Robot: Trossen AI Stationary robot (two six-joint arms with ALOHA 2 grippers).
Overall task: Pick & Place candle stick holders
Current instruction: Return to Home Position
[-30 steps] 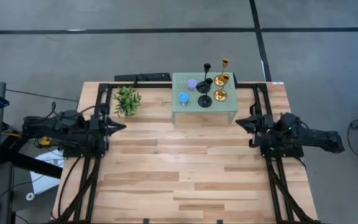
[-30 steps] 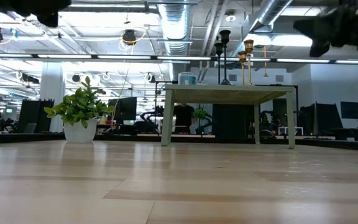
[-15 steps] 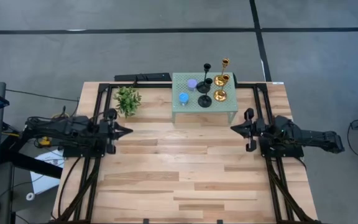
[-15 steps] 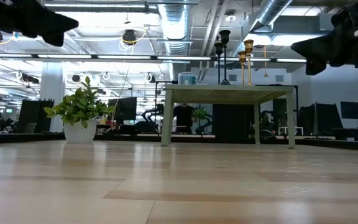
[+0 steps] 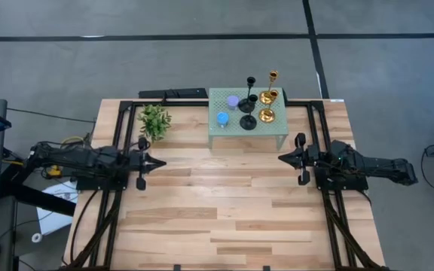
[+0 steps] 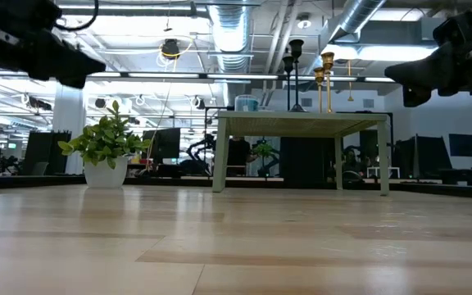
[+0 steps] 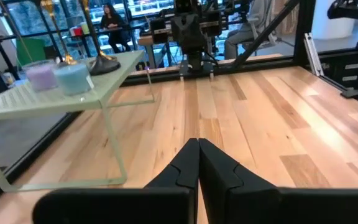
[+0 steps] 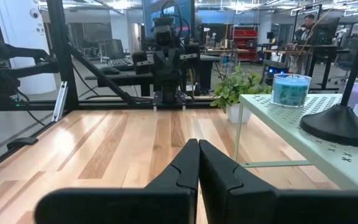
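Two black candle stick holders [image 5: 248, 120] and two gold ones [image 5: 267, 114] stand on their round bases on the small pale green table [image 5: 224, 134] at the far middle; they also show in the low view [image 6: 296, 75]. My left gripper [image 5: 162, 162] is shut and empty, above the wood left of the green table. My right gripper [image 5: 280, 158] is shut and empty, just off the green table's near right corner. One black base [image 8: 339, 124] shows in the right wrist view.
A blue candle [image 5: 222, 118] and a purple one [image 5: 233, 101] stand on the green table beside the holders. A potted plant [image 5: 154, 120] stands at the far left. A black bar [image 5: 173, 93] lies along the far edge. Bare wood [image 5: 217, 211] lies between the arms and nearer.
My left gripper has moved toward the table's right and slightly toward the near edge. My right gripper has moved toward the table's left and slightly nearer. Both have come lower in the low view. The holders have kept still.
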